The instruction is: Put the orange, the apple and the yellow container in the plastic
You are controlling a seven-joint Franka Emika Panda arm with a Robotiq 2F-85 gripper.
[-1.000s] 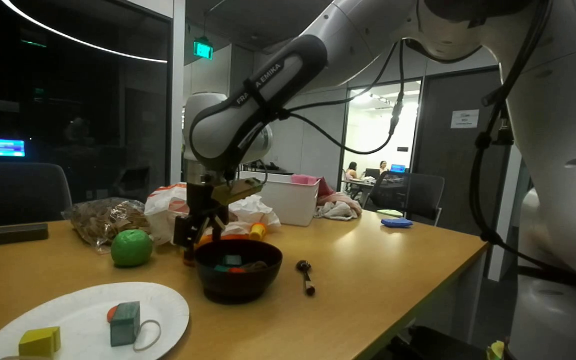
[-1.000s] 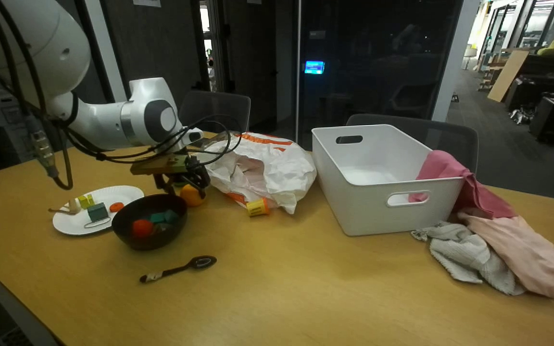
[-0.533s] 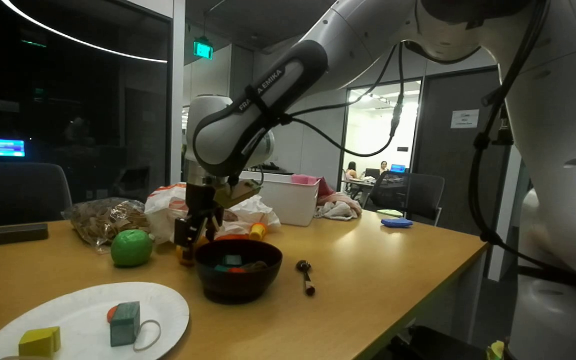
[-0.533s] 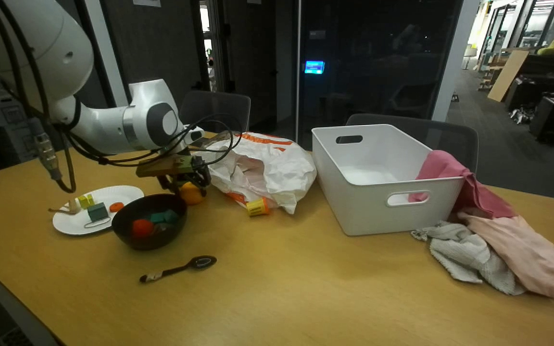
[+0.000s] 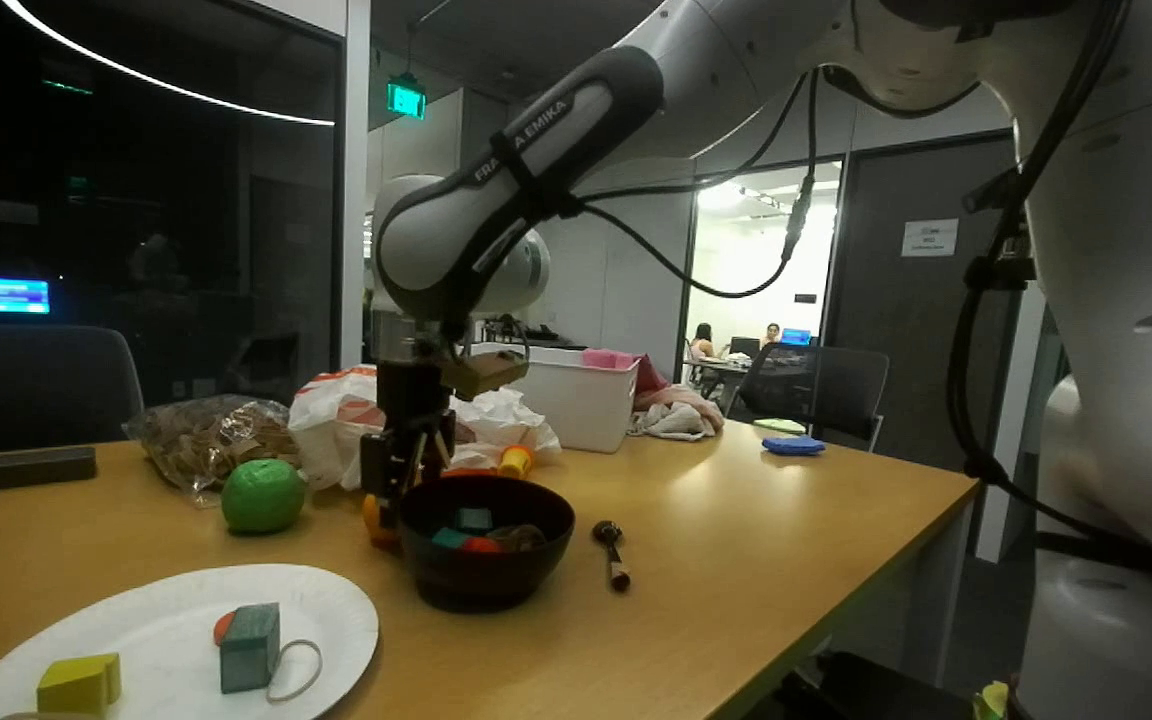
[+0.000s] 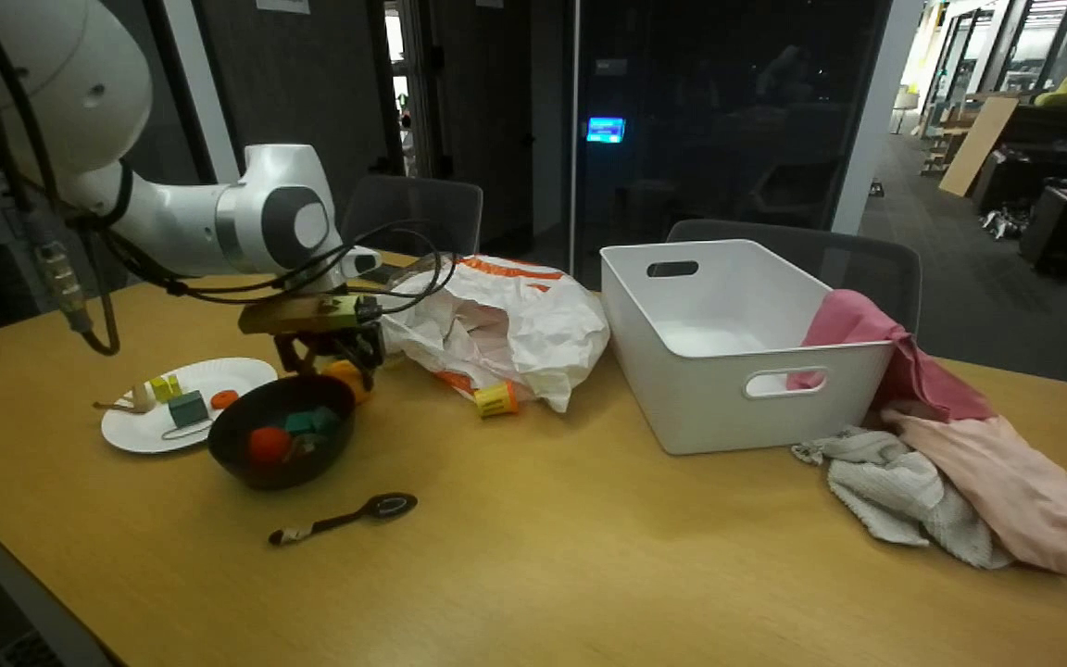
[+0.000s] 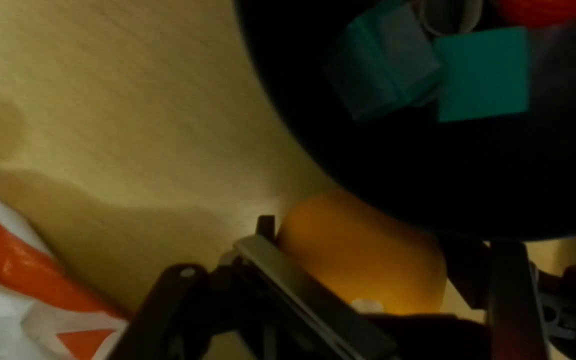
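In an exterior view the orange [image 6: 346, 373] sat just beside the black bowl [image 6: 232, 421], to its far right. The hand [image 7: 366, 250] straddled the fruit; whether it gripped could not be told.

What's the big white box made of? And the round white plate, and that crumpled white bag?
White rectangular box: probably smooth, satin plastic; its walls look even and moulded.
Round white plate: likely matt paper; its rim looks faintly ribbed.
Crumpled white bag with orange markings: maybe thin, shiny plastic; it wrinkles and glints.
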